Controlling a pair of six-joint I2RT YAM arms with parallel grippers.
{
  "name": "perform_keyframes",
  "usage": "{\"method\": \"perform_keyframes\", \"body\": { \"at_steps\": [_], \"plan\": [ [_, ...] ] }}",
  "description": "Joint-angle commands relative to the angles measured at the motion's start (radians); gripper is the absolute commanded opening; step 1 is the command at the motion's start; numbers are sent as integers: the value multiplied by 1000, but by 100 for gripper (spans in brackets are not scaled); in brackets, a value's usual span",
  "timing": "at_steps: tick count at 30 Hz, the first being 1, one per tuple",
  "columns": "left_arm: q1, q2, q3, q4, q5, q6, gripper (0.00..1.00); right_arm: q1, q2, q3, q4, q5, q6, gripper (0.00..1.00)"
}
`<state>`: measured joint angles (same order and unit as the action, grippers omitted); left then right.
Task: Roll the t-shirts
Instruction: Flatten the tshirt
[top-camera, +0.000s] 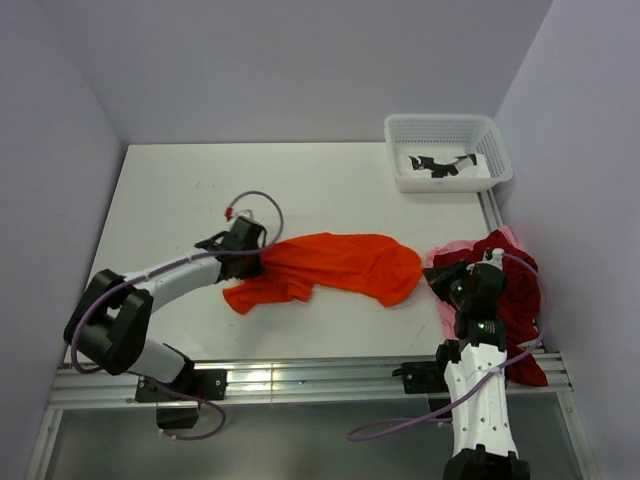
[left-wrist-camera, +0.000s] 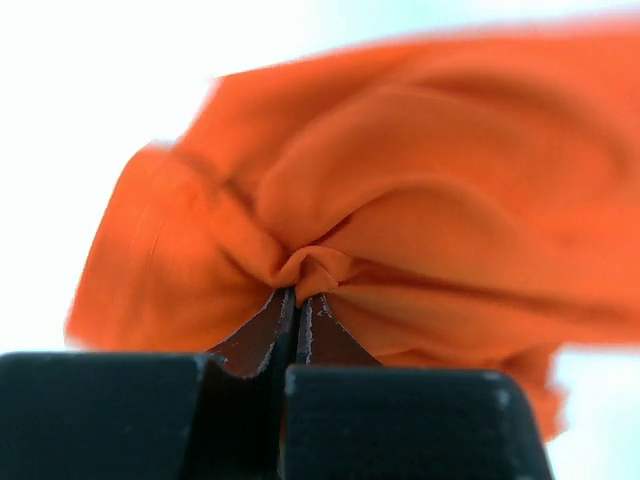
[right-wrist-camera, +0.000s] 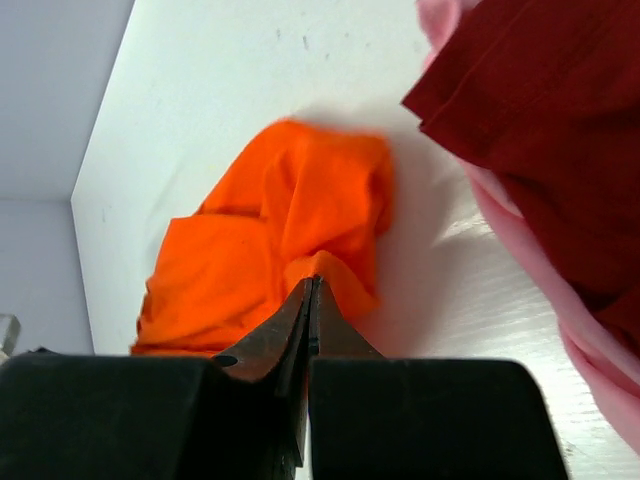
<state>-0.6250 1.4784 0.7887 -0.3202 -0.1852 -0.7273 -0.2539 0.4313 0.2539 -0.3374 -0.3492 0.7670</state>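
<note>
The bright orange t-shirt (top-camera: 340, 265) lies bunched and stretched across the middle of the white table (top-camera: 300, 180). My left gripper (top-camera: 262, 262) is shut on its left edge; in the left wrist view the fabric (left-wrist-camera: 420, 200) puckers at the closed tips (left-wrist-camera: 297, 292). My right gripper (top-camera: 435, 280) is at the shirt's right end. In the right wrist view its jaws (right-wrist-camera: 312, 280) are shut with a small fold of orange fabric (right-wrist-camera: 260, 230) peaked at the tips. The dark red t-shirt (top-camera: 520, 300) lies crumpled on the pale pink t-shirt (top-camera: 447, 252) at the right edge, both under the right arm.
A white lattice basket (top-camera: 440, 120) holding dark and white items stands at the far right corner. A metal rail (top-camera: 300, 378) runs along the near edge. Grey walls close in on both sides. Red (right-wrist-camera: 550, 120) and pink (right-wrist-camera: 530, 260) fabric fill the right of the right wrist view.
</note>
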Motion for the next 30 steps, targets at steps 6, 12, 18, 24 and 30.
{"method": "perform_keyframes", "body": {
  "at_steps": [6,12,18,24,30],
  "plan": [
    [336,-187,41,-92,-39,6,0,162,122,42,166,87,75,0],
    [395,-152,84,-82,-14,-1,0,418,235,61,205,199,140,0],
    [401,-171,24,-42,-37,-11,0,475,53,-73,161,190,207,0],
    [403,-173,9,-34,-40,-9,0,492,-32,-145,86,187,164,22],
    [403,-205,1,-36,-33,2,0,492,-6,-143,97,180,115,51]
  ]
}}
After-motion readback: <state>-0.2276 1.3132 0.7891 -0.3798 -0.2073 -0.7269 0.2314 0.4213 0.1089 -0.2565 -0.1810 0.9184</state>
